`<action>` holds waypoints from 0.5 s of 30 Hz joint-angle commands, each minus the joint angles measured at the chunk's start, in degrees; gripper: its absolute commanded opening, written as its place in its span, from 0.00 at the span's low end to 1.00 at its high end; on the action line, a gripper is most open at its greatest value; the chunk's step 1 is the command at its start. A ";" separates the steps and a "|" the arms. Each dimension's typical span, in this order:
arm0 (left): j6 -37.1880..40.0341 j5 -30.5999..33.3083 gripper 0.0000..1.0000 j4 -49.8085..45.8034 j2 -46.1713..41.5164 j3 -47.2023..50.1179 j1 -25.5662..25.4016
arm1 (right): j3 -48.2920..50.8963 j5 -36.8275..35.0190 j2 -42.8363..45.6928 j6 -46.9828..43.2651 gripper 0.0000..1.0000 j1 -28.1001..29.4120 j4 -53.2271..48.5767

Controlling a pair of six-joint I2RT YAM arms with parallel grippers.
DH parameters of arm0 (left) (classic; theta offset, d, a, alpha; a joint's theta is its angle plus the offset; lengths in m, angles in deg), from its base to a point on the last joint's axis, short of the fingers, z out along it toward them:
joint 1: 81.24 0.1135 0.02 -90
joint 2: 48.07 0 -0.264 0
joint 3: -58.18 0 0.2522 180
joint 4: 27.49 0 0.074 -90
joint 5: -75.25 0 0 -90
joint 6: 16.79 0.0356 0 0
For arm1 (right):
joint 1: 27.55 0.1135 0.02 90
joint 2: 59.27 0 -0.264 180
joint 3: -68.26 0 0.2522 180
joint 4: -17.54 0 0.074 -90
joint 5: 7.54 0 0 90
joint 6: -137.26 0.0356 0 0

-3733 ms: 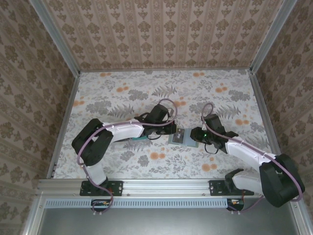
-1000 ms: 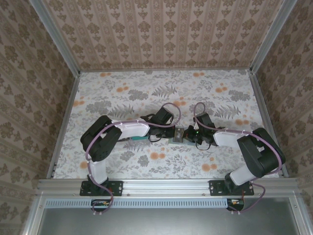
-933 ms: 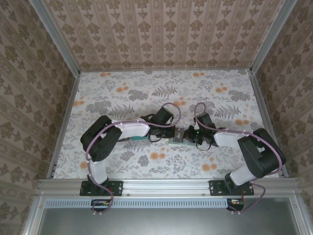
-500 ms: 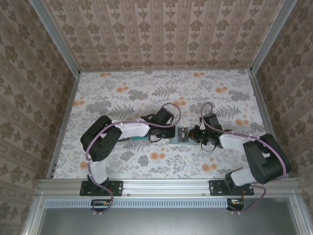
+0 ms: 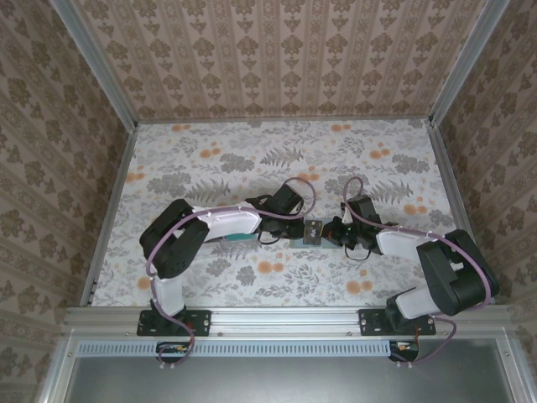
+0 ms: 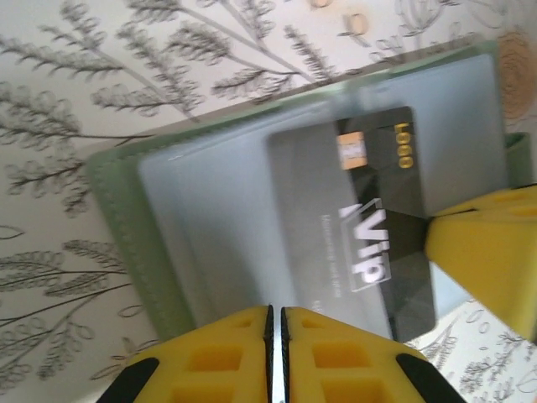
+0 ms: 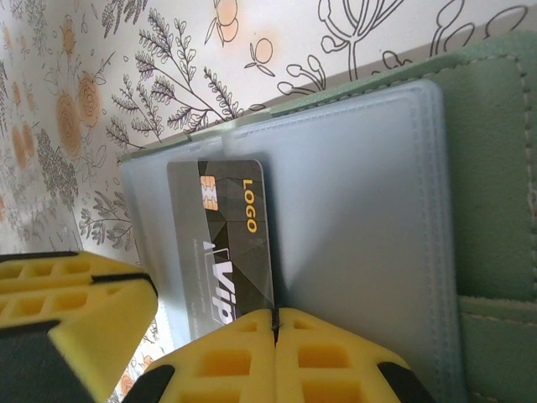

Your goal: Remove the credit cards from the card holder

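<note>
Your left fingers (image 6: 214,357) sit almost together with only a thin slit between them. In the left wrist view they are at the 6 o'clock edge of the open card holder (image 6: 210,201). You cannot tell whether they pinch that edge.

Your right fingers (image 7: 336,361) are pressed flat together. In the right wrist view their tips touch the 6 o'clock end of the dark card (image 7: 231,243), and you cannot tell whether the card is nipped between them. The card has a chip and gold lettering. It lies on the holder's grey-blue inside with one half inside a clear pocket.

From above, the holder lies flat near the middle of the table (image 5: 210,159), with the left fingers at its 9 o'clock and the right fingers at its 3 o'clock. A teal card (image 5: 238,239) lies on the table by your left forearm, at the holder's 9 o'clock.
</note>
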 commanded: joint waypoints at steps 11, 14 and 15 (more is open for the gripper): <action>1.05 -1.15 0.04 -0.40 2.95 -1.93 -0.12 | -0.42 0.27 -0.37 -1.58 0.10 -0.21 -1.42; 0.83 -1.56 0.04 0.19 3.46 -1.21 -0.11 | -0.46 0.21 -0.64 -1.68 0.16 -0.20 -1.24; 0.69 -1.50 0.04 0.39 3.48 -0.84 -0.07 | -0.51 0.16 -0.85 -1.68 0.16 -0.26 -1.16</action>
